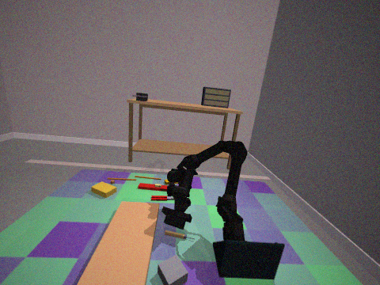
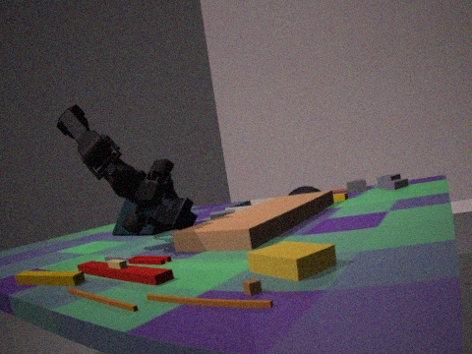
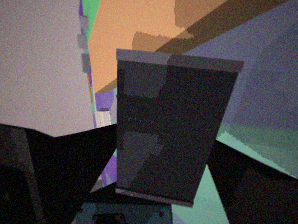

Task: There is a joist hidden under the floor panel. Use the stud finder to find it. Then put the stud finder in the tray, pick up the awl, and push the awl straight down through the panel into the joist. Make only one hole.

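The stud finder [image 1: 176,218] [image 3: 175,125] is a dark rectangular block. My gripper [image 3: 162,134] is shut on it, with a finger on each side in the wrist view. In the top view it hangs just right of the far part of the floor panel [image 1: 118,245] [image 2: 265,213] [image 3: 112,30], a long orange-tan board. The awl [image 1: 175,234], with a tan handle and thin metal shaft, lies on the mat right of the panel, a little nearer the camera than my gripper. I cannot make out the tray. The joist is hidden.
A grey block [image 1: 172,270] lies right of the panel's near part. A yellow block [image 1: 104,189] [image 2: 292,261], red pieces [image 1: 152,187] [image 2: 125,273] and thin orange sticks [image 1: 122,179] [image 2: 208,301] lie beyond its far end. A wooden workbench [image 1: 184,105] stands behind.
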Controlling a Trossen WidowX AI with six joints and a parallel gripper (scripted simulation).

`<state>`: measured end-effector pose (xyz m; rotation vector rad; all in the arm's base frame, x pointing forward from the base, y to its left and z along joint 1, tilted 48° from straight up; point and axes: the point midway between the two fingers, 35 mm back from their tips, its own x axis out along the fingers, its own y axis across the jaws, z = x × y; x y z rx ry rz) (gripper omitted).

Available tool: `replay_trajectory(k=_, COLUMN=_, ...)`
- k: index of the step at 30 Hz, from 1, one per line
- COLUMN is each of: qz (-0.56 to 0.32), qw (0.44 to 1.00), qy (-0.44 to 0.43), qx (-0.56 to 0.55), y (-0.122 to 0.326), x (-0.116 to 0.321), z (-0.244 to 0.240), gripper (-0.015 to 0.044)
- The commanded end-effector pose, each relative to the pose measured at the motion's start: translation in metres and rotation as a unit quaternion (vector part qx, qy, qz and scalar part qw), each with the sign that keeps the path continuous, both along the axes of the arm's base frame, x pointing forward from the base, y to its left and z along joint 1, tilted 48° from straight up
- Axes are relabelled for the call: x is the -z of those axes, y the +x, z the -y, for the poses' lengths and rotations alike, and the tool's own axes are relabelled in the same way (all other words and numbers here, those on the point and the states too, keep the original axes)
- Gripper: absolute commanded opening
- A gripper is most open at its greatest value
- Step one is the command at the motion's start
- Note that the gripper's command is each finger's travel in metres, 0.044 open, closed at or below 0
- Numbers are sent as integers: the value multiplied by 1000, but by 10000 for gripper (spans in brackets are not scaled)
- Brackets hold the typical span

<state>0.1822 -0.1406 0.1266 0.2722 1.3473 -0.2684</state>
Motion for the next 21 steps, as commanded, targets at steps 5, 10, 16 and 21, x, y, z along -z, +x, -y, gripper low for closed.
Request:
replay_trajectory(k=5, qz=0, qw=1000, qy=2, qx=-1, y=-1, x=10, z=9, gripper=0)
replay_trajectory(k=10, qz=2, qw=1000, qy=-5, qx=3, y=-1, x=11, z=17, gripper=0)
replay_trajectory(k=16, qz=4, qw=1000, qy=-9, qx=8, y=-1, x=8, z=17, gripper=105)
replay_trajectory(k=21, qz=4, qw=1000, qy=-9, qx=8, y=-1, x=8, z=17, gripper=236)
